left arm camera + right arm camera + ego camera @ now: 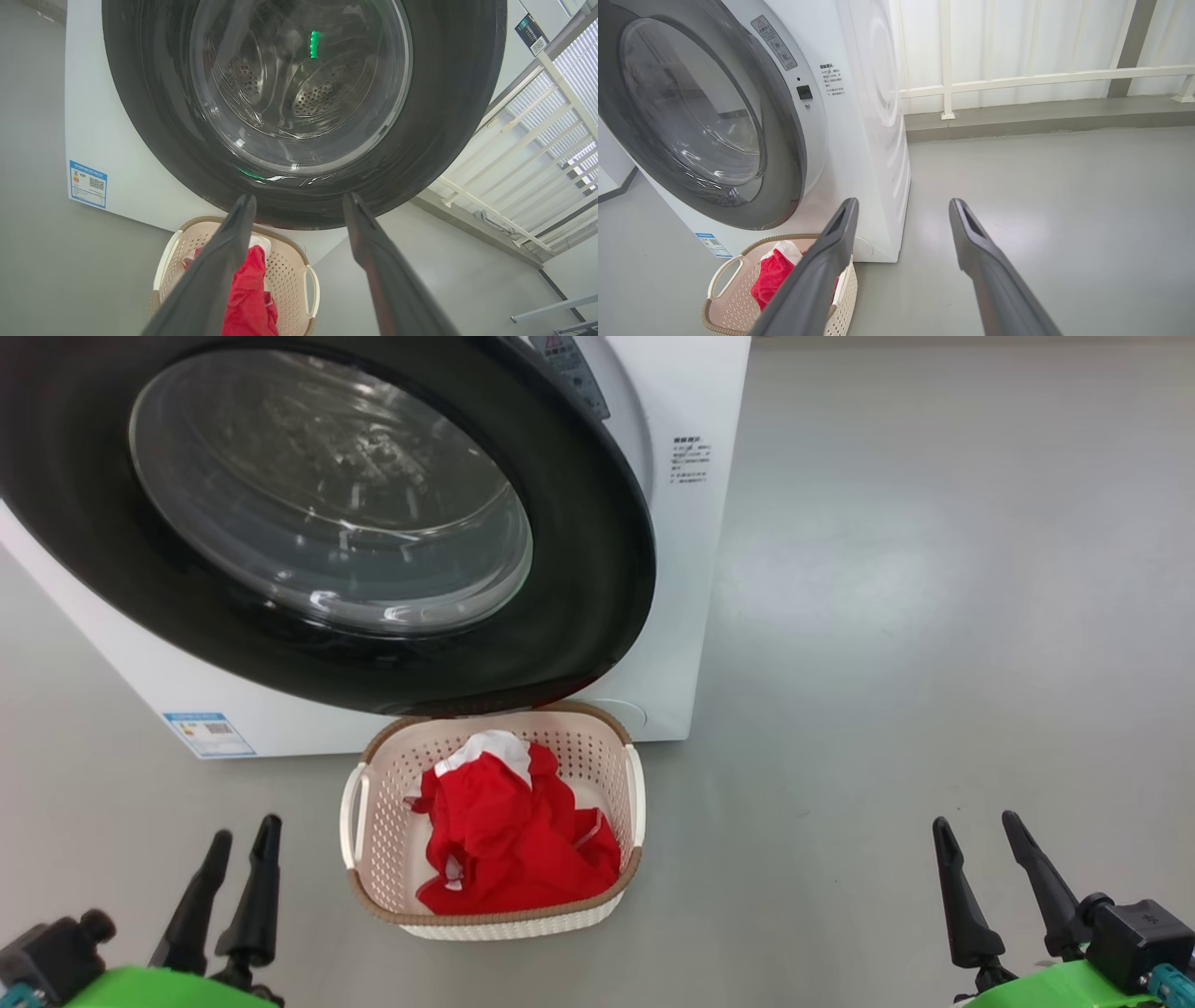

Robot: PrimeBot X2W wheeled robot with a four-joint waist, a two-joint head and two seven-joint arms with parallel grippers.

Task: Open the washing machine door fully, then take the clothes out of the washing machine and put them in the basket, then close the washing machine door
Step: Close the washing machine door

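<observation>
Your left gripper [246, 828] sits at the lower left of the head view, and its wrist view [299, 198] shows the two dark fingers [215, 275] spread apart with nothing between them. Your right gripper [974, 819] is at the lower right, well away from everything. Its jaws are likewise parted and empty above bare grey floor [934, 663], as its own wrist view [902, 201] confirms.

Between your two grippers and a little farther out, the basket [392, 821] stands on the floor, nearer your left side. The clothes [513, 831] lie inside it as a crumpled red heap with a white patch at the far end, below the brown rim. You can see them past the left finger in the left wrist view [247, 294], and in the right wrist view [773, 277] too. White side handles [353, 812] flank the basket.

Just behind the basket rises the washing machine [691, 616], with a small blue sticker [207, 735] low on its front. The washing machine door [597, 569] stands partly open, and its glossy black rim hangs over the basket's far edge. Through the glass you can make out the perforated steel drum [317, 98]. The door is not latched; in the right wrist view its right edge stands off the front.

Farthest back, a white railing [1041, 77] runs along the wall.
</observation>
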